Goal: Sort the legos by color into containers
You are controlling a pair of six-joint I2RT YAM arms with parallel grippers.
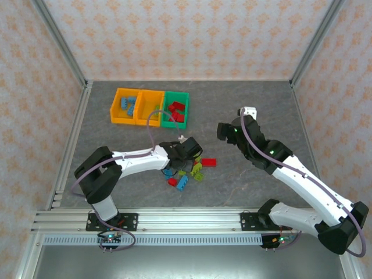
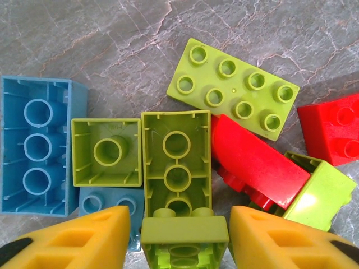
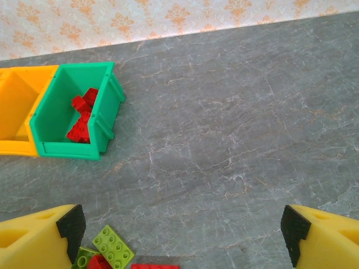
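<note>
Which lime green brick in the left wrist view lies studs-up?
The eight-stud brick at upper right; the other lime ones show hollow undersides or sides.

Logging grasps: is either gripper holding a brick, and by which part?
Cannot tell: left gripper straddles a lime brick across its sides, maybe unclamped. Right gripper open, holding nothing.

From my station, the left arm (image 1: 136, 158) and right arm (image 1: 305, 177) are white tubular links joined by black housings, each rising from a black base mount (image 1: 113, 221). A light purple cable (image 1: 150, 123) loops along each. Small green lights (image 1: 271, 154) glow on the right arm. The left gripper (image 2: 179, 213) and right gripper (image 3: 179, 216) have chunky yellow fingers (image 3: 33, 238) with black pads (image 3: 70, 224).
</note>
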